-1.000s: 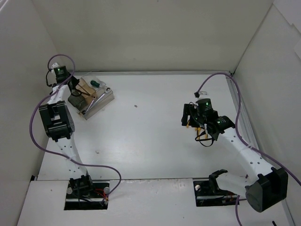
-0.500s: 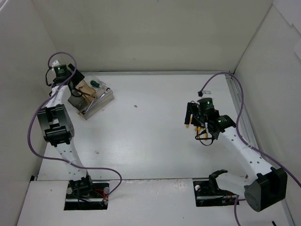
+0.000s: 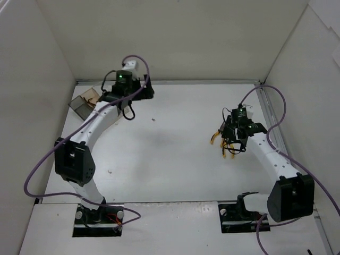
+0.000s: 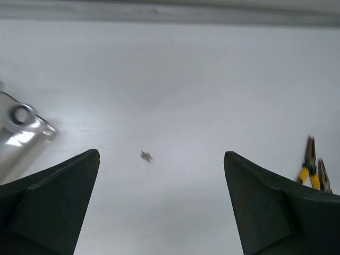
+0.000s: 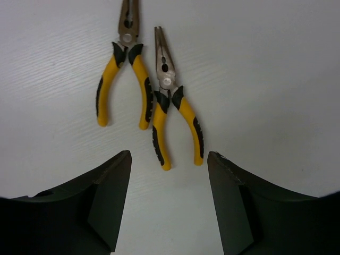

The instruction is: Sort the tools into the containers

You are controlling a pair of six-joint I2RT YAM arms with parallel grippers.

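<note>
Two yellow-handled pliers (image 5: pixel 125 79) (image 5: pixel 172 106) lie side by side on the white table, noses pointing away from my right gripper (image 5: pixel 169 156). That gripper is open, just short of the handle ends, with nothing between its fingers. From above, the pliers (image 3: pixel 215 139) show beside my right gripper (image 3: pixel 229 139). My left gripper (image 4: pixel 160 154) is open wide and empty over bare table, near the back (image 3: pixel 142 89). The ring end of a silver wrench (image 4: pixel 20 118) shows at the left edge. The containers (image 3: pixel 84 103) sit at the back left, partly hidden by the left arm.
White walls close in the table on the left, back and right. A small dark speck (image 3: pixel 153 119) lies on the table between the arms. Purple cables loop over both arms. The far pliers (image 4: pixel 311 167) show at the right of the left wrist view.
My left gripper opened and its arm swung right, away from the containers along the back edge. My right gripper narrowed a little and shifted slightly over the pliers.
</note>
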